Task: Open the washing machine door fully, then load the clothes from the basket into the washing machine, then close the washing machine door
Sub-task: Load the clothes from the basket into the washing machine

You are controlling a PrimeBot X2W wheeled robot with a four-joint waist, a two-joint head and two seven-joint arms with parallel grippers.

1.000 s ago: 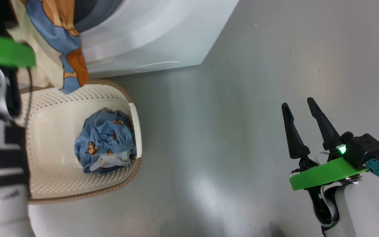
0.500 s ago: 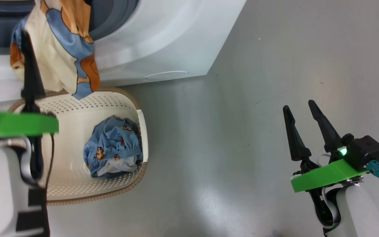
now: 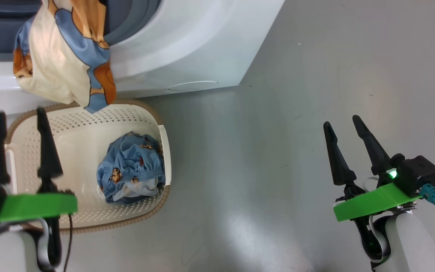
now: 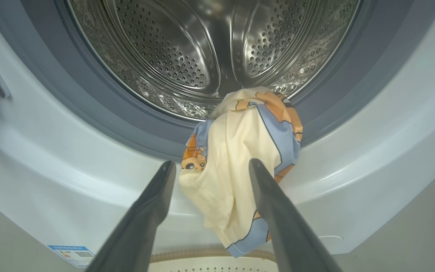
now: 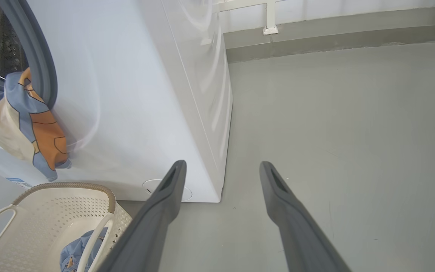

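The washing machine [image 3: 187, 45] stands open, its steel drum [image 4: 187, 49] bare inside; its door is out of view. A cream, blue and orange garment [image 4: 236, 151] hangs over the blue-grey rubber ring [image 4: 100, 113] and down the white front, half in and half out. My left gripper [image 3: 20, 113] is open and holds nothing; it hovers over the basket [image 3: 89, 121], its fingers either side of the hanging garment in the left wrist view, apart from it. A light blue bear-print piece of the clothes [image 3: 130, 172] lies in the basket. My right gripper [image 3: 341, 121] is open over the floor.
Grey floor [image 3: 278, 113] stretches to the right of the machine and basket. A low step and wall base [image 5: 334, 34] run behind the machine. A round white hatch [image 5: 147, 186] sits low on the machine's front, and a blue label [image 4: 72, 254] at its lower left.
My left gripper has drawn back from the drum opening to above the basket, leaving the cream garment hanging over the rim. The head camera shifted slightly. The right arm stayed put.
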